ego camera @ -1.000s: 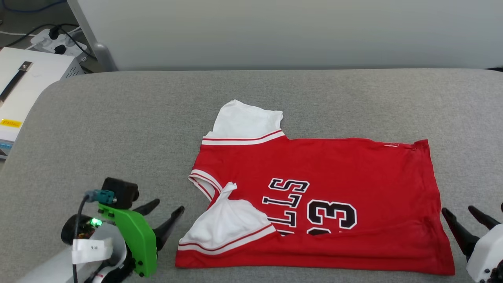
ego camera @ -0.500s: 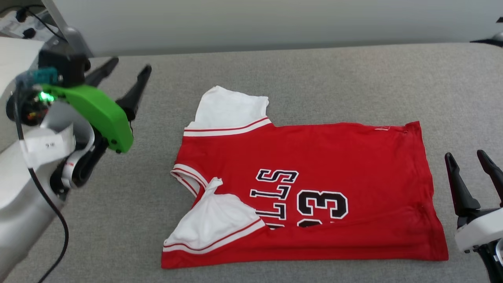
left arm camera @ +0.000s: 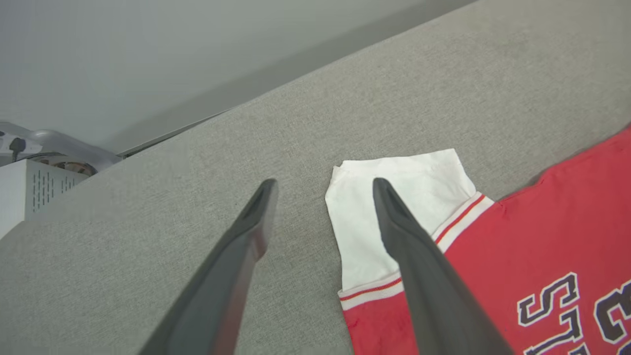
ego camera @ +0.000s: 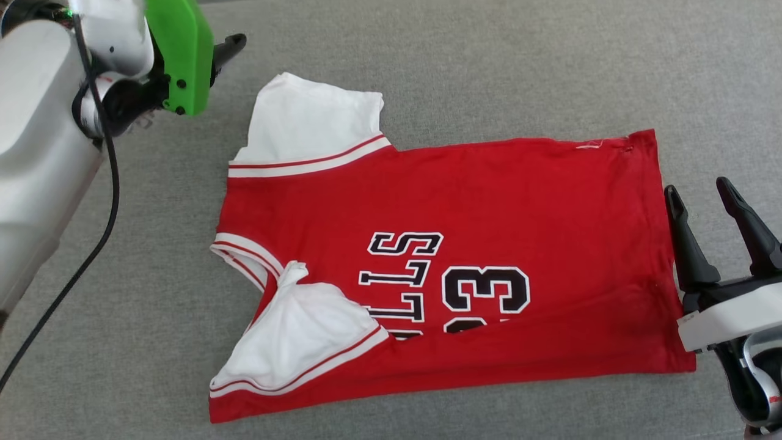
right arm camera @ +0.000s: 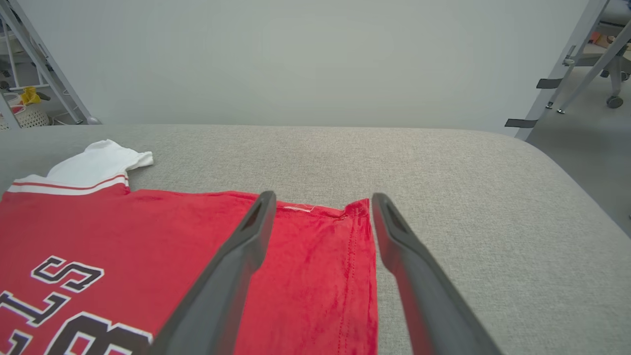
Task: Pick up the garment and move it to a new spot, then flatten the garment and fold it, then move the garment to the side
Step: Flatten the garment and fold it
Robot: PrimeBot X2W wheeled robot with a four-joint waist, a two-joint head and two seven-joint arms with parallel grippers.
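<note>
Red jersey T-shirt with white short sleeves (ego camera: 489,201), lettering up on the grey fabric-covered bench (ego camera: 489,61), collar toward its left end and hem toward its right. In the last second I raised the left gripper (left arm camera: 325,183) from the near left to the far white sleeve (ego camera: 311,116), fingers apart and empty. The right gripper (ego camera: 697,187), equally spread, advanced beside the hem (ego camera: 663,244). The head camera also tilted down. The near side (ego camera: 299,342) lies folded over the front, so I judge folding the far side comes next.
</note>
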